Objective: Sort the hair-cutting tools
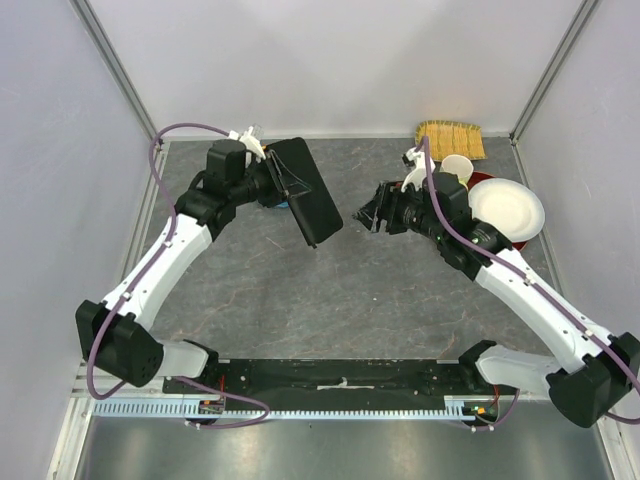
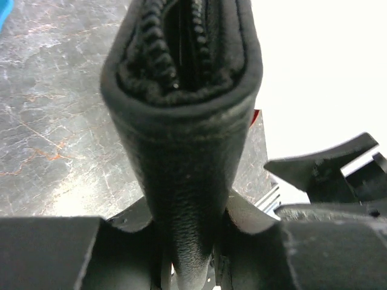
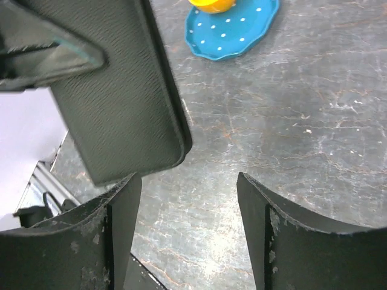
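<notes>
Case hangs tilted above the desk, pinched near the middle of one long side by the left jaws; right jaws gape empty beside it. That pinch could let it slip.

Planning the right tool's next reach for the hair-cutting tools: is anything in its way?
No scissors or combs show in any view. The black zip case, clamped in the left tool, sits just in front of the open right tool; if they are inside, the case itself is the barrier.
</notes>
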Robot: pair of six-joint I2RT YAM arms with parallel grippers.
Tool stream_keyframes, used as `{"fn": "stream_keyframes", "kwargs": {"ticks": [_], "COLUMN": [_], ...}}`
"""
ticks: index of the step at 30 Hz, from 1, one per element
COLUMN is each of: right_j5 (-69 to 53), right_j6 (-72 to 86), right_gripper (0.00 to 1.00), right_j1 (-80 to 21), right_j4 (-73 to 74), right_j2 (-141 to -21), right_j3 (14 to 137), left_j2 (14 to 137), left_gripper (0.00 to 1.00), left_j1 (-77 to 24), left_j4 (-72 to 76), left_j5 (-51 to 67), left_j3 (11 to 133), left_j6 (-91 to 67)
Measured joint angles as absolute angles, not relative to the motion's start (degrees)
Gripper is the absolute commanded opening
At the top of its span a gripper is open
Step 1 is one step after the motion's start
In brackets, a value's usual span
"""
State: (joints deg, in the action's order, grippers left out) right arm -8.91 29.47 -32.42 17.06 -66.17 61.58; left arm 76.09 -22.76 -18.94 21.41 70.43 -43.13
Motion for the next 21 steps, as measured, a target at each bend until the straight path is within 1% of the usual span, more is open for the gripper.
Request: {"fn": "stream_keyframes", "kwargs": {"ticks": [1, 4, 9, 11, 14, 21], "right_j5": [-8.9, -10.7, -13.2, -14.4, -15.2, -17.1], "right_j6": [28.9, 27.9, 27.7, 28.9, 30.8, 34.3], "right_gripper": [0.69, 0.68, 0.66, 0.63, 0.59, 0.53], "right_j1": [-32.6, -34.4, -41.4, -43.5, -44.3, -44.5], "right_j4": [17.1, 17.1, 16.4, 15.1, 12.6, 8.2], "right_j2": [-65.5, -65.2, -67.9, -69.5, -71.9, -77.5], "right_j3": [61.6, 61.6, 61.6, 61.5, 61.5, 61.6], "left_j2": [77.0, 79.1, 80.1, 80.1, 80.1, 80.1], "left_gripper": [0.17, 0.17, 0.17, 0.17, 0.17, 0.17], "left_j1": [-22.6, -22.6, -22.6, -22.6, -22.6, -22.6], "left_j4": [-20.6, -24.4, -28.0, -29.0, -29.7, -30.2], "left_j5": [20.6, 19.0, 16.9, 16.1, 15.0, 13.6], "left_j3": [72.2, 75.9, 77.4, 77.8, 78.8, 79.2], "left_j6": [-43.1, -43.2, -43.5, -43.9, -44.7, -46.6]}}
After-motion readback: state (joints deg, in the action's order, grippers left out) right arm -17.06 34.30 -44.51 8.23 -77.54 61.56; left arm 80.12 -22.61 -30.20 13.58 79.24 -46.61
